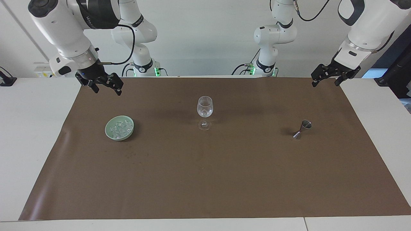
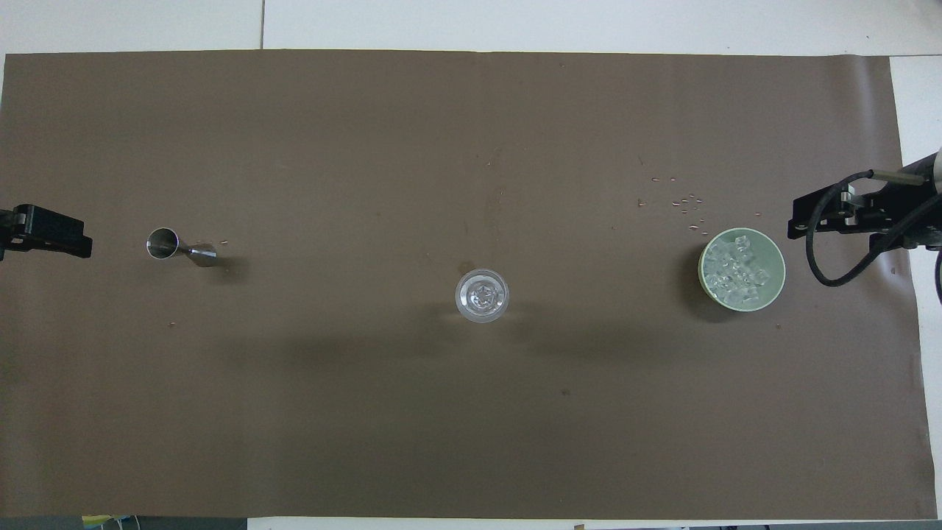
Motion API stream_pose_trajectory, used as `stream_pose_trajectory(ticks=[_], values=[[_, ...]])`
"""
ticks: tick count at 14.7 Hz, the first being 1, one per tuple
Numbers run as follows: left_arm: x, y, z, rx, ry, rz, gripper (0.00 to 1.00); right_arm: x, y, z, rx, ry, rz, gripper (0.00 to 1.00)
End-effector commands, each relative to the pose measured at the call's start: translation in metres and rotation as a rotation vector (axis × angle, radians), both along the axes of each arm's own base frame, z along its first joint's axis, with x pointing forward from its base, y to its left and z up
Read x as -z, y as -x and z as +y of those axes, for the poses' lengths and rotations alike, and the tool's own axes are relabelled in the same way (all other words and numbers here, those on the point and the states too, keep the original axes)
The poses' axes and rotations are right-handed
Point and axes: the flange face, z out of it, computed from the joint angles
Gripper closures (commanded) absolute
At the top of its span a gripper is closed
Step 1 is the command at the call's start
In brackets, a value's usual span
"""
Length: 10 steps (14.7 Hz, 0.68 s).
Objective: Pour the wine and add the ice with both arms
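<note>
A clear wine glass (image 1: 205, 110) stands upright at the middle of the brown mat, with a little ice in its bowl; it also shows in the overhead view (image 2: 482, 296). A green bowl (image 1: 119, 127) holding a heap of ice cubes (image 2: 736, 271) sits toward the right arm's end. A metal jigger (image 1: 302, 129) stands toward the left arm's end and also shows in the overhead view (image 2: 176, 246). My right gripper (image 1: 107, 89) is open and empty, raised over the mat's corner beside the bowl (image 2: 742, 243). My left gripper (image 1: 325, 82) is open and empty, waiting over the mat's other end.
The brown mat (image 1: 205, 179) covers most of the white table (image 1: 32, 128). Small specks (image 2: 684, 202) lie on the mat just farther from the robots than the bowl.
</note>
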Motion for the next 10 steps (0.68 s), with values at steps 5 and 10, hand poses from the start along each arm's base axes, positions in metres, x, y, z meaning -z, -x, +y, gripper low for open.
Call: stream_pose_trajectory(ticks=[5, 10], values=[[-0.001, 0.005, 0.003, 0.007, -0.003, -0.012, 0.0, -0.002, 0.023, -0.028, -0.13, 0.023, 0.028, 0.0], [-0.001, 0.005, 0.003, 0.007, -0.003, -0.012, 0.0, -0.003, 0.015, -0.043, -0.174, 0.019, 0.044, 0.0]])
